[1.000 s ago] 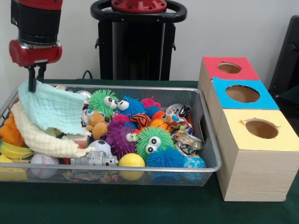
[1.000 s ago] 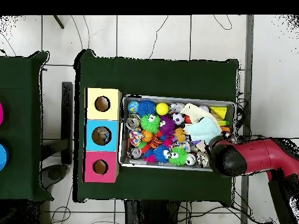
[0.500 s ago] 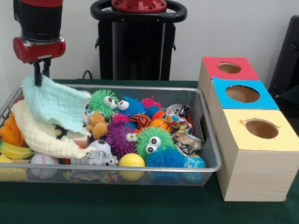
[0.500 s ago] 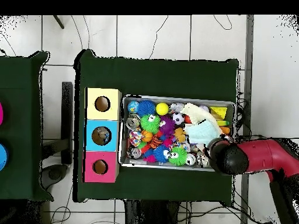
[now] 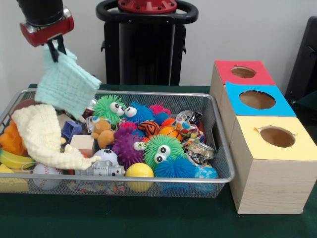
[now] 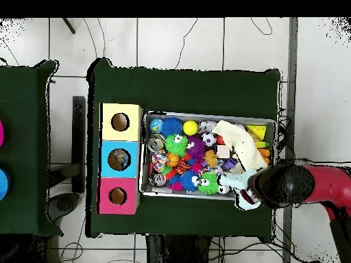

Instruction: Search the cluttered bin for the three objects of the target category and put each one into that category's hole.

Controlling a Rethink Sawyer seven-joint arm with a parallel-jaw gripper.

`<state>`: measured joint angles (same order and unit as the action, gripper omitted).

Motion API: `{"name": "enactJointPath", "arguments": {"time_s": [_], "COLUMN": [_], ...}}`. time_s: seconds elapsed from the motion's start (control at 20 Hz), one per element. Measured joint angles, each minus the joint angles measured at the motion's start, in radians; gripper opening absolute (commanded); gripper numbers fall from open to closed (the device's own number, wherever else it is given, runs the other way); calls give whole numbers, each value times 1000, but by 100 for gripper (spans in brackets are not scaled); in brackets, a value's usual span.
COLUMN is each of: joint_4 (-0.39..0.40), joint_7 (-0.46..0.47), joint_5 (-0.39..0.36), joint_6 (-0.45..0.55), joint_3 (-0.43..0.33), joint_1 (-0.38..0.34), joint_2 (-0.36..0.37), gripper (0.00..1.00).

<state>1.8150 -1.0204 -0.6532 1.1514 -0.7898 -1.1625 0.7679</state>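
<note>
Lifted since a second ago, mint cloth (image 5: 66, 88) hangs clear of bin (image 5: 218, 148) at ten o'clock, pinched in my hand (image 5: 55, 46).

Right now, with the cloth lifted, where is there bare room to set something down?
Bare green table runs along the basket's front, and more lies behind it in the overhead view. The basket itself is packed: balls, fuzzy toys and a cream cloth. The claw holds the mint cloth above the basket's far corner. The boxes' tops each have a round hole.
</note>
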Motion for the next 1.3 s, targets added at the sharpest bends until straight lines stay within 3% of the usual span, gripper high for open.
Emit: {"name": "enactJointPath", "arguments": {"time_s": [0.3,0.8,1.3], "joint_4": [2,25,28], "joint_7": [9,9,9], "joint_5": [121,166,222], "joint_6": [12,12,37], "joint_3": [-71,-160,-234], "joint_1": [-89,-160,-175], "joint_2": [-42,-126,-169], "gripper": [0,0,0]}}
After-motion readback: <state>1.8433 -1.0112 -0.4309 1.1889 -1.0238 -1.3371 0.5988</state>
